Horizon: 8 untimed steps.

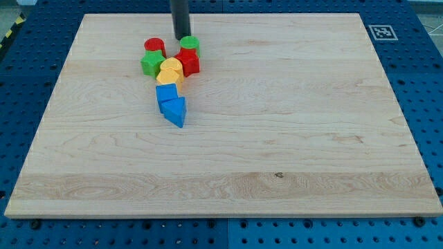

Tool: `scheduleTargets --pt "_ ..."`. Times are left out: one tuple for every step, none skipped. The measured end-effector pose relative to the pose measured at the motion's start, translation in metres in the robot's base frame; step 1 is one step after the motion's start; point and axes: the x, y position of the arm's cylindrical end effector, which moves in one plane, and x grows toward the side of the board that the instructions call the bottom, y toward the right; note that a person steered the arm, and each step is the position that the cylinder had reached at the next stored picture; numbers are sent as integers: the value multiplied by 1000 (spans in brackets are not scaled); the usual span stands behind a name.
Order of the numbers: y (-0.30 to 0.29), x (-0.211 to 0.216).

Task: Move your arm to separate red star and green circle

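Note:
The red star (189, 62) lies near the view's top left of the wooden board (291, 124). The green circle (190, 43) sits just above it, touching it. My tip (182, 37) is at the lower end of the dark rod, right beside the green circle on its upper left and just right of the red circle (154, 46). A green star (151, 63) lies left of the red star. A yellow block (169, 71) touches the red star's lower left.
A blue cube (166, 93) and a blue triangle (175, 111) lie below the yellow block in a line. A black-and-white marker tag (383, 32) sits off the board's top right corner. Blue pegboard surrounds the board.

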Motion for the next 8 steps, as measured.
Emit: scheduleTargets --pt "-18 10" --pt "-22 28" --pt "-18 47" --pt "-12 52" --pt "-7 52" --pt "5 52" --pt "15 55" --pt "18 67"
